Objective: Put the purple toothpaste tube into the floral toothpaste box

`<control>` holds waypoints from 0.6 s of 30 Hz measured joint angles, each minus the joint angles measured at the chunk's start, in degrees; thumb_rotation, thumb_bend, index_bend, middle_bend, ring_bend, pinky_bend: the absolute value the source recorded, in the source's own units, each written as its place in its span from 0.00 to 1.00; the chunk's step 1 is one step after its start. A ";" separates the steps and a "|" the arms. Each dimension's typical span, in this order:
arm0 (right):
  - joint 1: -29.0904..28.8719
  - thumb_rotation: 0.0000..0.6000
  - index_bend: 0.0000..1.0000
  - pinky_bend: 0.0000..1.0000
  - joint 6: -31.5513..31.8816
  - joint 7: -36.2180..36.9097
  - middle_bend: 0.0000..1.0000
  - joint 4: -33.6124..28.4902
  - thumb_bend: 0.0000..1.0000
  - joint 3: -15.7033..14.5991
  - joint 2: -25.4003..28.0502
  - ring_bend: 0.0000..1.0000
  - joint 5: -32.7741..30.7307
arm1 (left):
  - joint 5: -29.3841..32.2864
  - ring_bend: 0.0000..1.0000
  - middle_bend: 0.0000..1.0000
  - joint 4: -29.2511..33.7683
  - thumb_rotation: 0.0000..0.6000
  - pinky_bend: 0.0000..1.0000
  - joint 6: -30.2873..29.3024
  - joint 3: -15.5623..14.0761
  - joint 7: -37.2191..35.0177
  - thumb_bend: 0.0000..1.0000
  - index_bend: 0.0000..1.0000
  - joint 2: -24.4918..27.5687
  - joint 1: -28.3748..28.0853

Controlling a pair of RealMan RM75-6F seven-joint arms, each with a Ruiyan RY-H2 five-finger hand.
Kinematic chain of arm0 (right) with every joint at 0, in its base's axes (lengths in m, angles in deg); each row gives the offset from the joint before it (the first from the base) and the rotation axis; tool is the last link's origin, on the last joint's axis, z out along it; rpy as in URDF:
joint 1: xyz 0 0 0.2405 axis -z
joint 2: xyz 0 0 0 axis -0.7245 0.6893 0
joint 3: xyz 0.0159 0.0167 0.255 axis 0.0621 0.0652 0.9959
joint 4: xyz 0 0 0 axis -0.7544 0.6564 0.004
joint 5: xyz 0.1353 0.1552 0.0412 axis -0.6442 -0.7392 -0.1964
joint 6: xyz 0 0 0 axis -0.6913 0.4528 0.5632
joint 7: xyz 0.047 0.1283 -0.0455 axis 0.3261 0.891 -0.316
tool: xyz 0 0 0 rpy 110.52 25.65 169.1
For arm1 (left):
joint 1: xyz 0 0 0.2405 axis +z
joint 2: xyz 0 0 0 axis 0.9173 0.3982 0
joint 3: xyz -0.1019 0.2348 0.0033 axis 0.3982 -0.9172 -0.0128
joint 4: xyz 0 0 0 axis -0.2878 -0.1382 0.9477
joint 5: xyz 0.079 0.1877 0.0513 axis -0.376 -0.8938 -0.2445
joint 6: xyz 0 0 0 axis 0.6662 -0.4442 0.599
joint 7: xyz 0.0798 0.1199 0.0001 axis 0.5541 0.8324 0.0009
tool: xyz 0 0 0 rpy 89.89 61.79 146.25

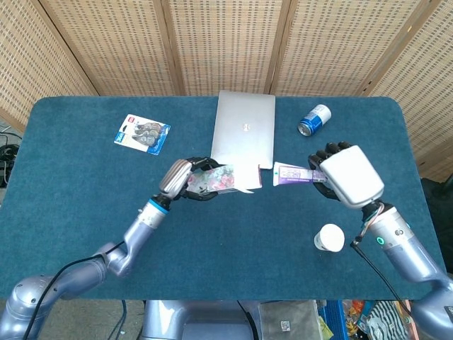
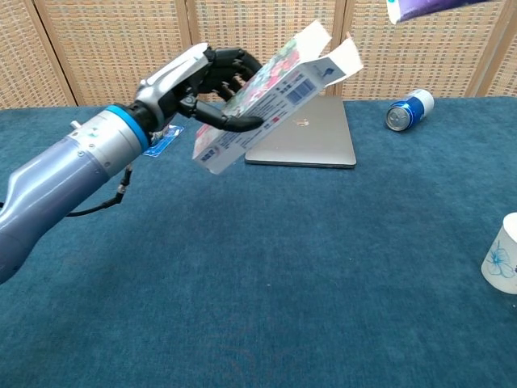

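Observation:
My left hand [image 1: 182,179] [image 2: 198,81] grips the floral toothpaste box [image 1: 219,180] [image 2: 271,93] and holds it in the air, tilted, with its open flaps toward the right. My right hand [image 1: 347,173] holds the purple toothpaste tube [image 1: 291,173] level, its flat sealed end pointing at the box's open end with a small gap between them. In the chest view only the tube's end [image 2: 420,8] shows at the top edge, and the right hand is out of frame.
A closed silver laptop [image 1: 244,129] lies behind the box. A blue can [image 1: 314,119] lies on its side at the back right. A white paper cup [image 1: 330,238] stands near my right forearm. A blister pack [image 1: 141,133] lies at the back left.

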 measured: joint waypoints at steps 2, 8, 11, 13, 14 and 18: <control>-1.09 1.00 0.58 0.50 -0.76 -2.68 0.58 -1.69 0.60 0.91 1.10 0.45 -2.19 | 0.24 0.44 0.54 0.70 1.00 0.42 0.25 0.40 0.47 0.25 0.55 -0.35 -0.79; -3.81 1.00 0.59 0.50 -2.22 -9.12 0.58 -6.46 0.60 2.87 3.99 0.45 -7.05 | 1.30 0.44 0.54 3.04 1.00 0.42 1.62 1.47 2.48 0.25 0.55 -0.32 -2.60; -5.03 1.00 0.59 0.50 -2.78 -12.13 0.58 -8.07 0.60 3.41 5.11 0.45 -8.81 | 1.96 0.44 0.54 4.77 1.00 0.42 2.31 2.23 3.55 0.25 0.55 0.19 -3.46; -5.78 1.00 0.59 0.50 -3.26 -14.19 0.58 -8.82 0.60 3.48 5.57 0.45 -10.10 | 2.37 0.44 0.54 6.07 1.00 0.42 2.53 2.69 4.32 0.25 0.55 0.59 -3.88; -6.28 1.00 0.59 0.50 -3.63 -15.71 0.58 -9.18 0.60 3.40 5.77 0.45 -10.90 | 2.54 0.44 0.54 6.65 1.00 0.42 2.63 2.89 4.69 0.25 0.55 0.81 -4.06; -7.93 1.00 0.59 0.50 -4.54 -20.88 0.59 -10.01 0.60 2.67 5.87 0.45 -13.70 | 3.41 0.44 0.54 9.05 1.00 0.42 3.09 3.76 6.44 0.25 0.55 1.85 -4.69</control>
